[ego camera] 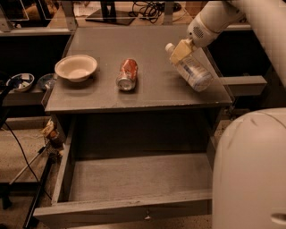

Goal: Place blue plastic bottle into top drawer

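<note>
Nearest the camera, lower right: white rounded robot body [250,170], covering the right end of the top drawer [134,208].

Top drawer: pulled out towards the camera from under the counter [152,96]. Small metal knob [147,218] at the centre of the front panel. The grey floor of the drawer is in view, with nothing seen lying on it.

Left of the drawer, at floor level: a thin dark cable [20,147] runs down across the floor. Two small dishes [20,81] sit on a lower surface just left of the counter.

Counter top, left to right:
- pale bowl [76,67], upright, near the left edge.
- red soda can [127,74], on its side, end facing the camera, near the bowl but apart from it.
- blue plastic bottle [196,75], near the right edge and well apart from the can. It is tilted, with the white cap up and to the left and the base down and to the right. Cannot tell whether the base touches the counter. The bottle is outside the drawer.

Gripper [180,50]: over the right side of the counter, closed around the bottle's upper part just below the cap. The white arm [214,20] runs from it up and to the right, out of view.

Far side, beyond the counter: a dark stand and loose cables [152,6] on a lighter surface.
</note>
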Available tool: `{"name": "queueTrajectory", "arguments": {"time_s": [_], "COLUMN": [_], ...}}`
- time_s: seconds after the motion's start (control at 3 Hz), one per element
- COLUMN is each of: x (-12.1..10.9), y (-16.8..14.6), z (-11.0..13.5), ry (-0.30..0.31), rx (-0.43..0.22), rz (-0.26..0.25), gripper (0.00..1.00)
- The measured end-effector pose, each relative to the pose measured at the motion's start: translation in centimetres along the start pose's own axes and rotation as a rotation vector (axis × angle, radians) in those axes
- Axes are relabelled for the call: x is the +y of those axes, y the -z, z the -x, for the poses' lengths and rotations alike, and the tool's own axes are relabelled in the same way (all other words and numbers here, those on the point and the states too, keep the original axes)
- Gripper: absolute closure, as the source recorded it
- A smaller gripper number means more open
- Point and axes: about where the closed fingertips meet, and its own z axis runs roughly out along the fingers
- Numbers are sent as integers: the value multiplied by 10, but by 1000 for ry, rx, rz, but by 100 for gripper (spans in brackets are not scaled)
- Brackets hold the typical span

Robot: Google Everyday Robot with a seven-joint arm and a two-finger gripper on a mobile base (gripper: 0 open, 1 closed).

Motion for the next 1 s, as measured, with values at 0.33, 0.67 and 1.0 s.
{"name": "queueTrajectory", "arguments": {"time_s": [0.33, 0.67, 1.0], "x": [-7, -8, -7], "y": [13, 37, 19], "z": [1, -3, -4], "ry": [-27, -77, -84], "rx": [-21, -97, -120], "rz": [-44, -104, -114], "gripper": [100, 100, 100]}}
